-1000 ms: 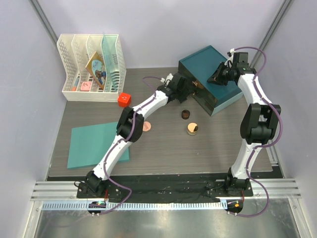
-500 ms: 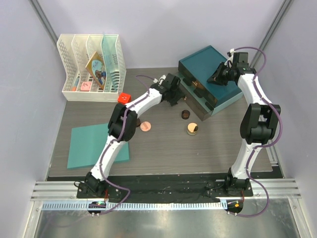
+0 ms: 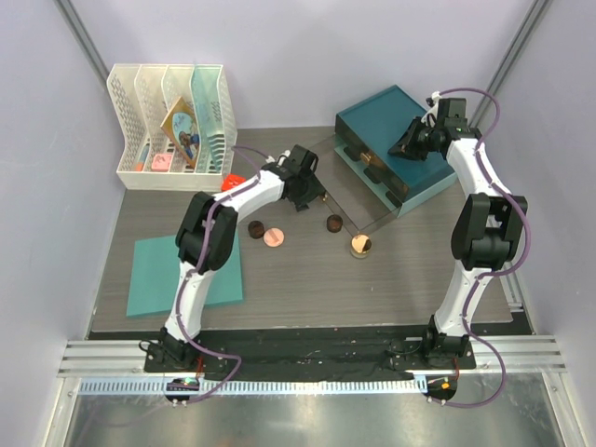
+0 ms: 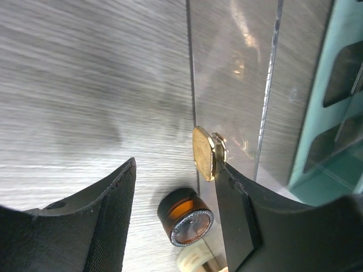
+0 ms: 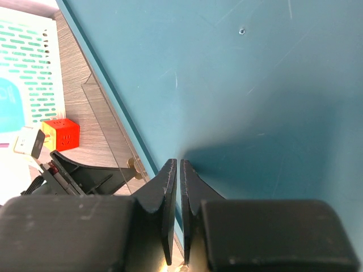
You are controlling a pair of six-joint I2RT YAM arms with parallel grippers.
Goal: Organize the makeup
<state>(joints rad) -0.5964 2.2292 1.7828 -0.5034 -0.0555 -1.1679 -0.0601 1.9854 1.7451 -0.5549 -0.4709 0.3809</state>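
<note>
Left arm swung away from the teal case (image 3: pixel 377 116) since 1 sec ago, off to the left, & the clear drawer (image 3: pixel 352 191) on the case front came open w/ it. One dark jar (image 3: pixel 332 222) got nudged a bit left too. Right arm didn't move.

Left gripper (image 4: pixel 174 170): jaws apart, nothing pinched. The drawer's gold knob (image 4: pixel 203 153) sits right by one finger & looks like it's touching it. Right gripper (image 5: pixel 176 165): jaws together w/ only a thin crack between them. Its tips sit on top of the case, prob. to stop it sliding.

Where the makeup is: out on the table (image 3: pixel 307 279), none in the case yet as far as I can see.
- The dark jar is near the open drawer.
- A 2nd dark jar (image 3: pixel 251 226) is just beside the pink compact (image 3: pixel 272 237).
- The gold-lidded jar (image 3: pixel 361 245) is by the drawer's near corner.
- Any other makeup bits: can't see them.

How far along: I think only the 1st step is done, the drawer is open. Left to do: pick up each piece, put it inside, maybe shut the drawer. So nearly all of it is still ahead. The white rack (image 3: pixel 168 93), teal mat (image 3: pixel 177 270) & red cube (image 3: pixel 233 182) aren't part of the job.
</note>
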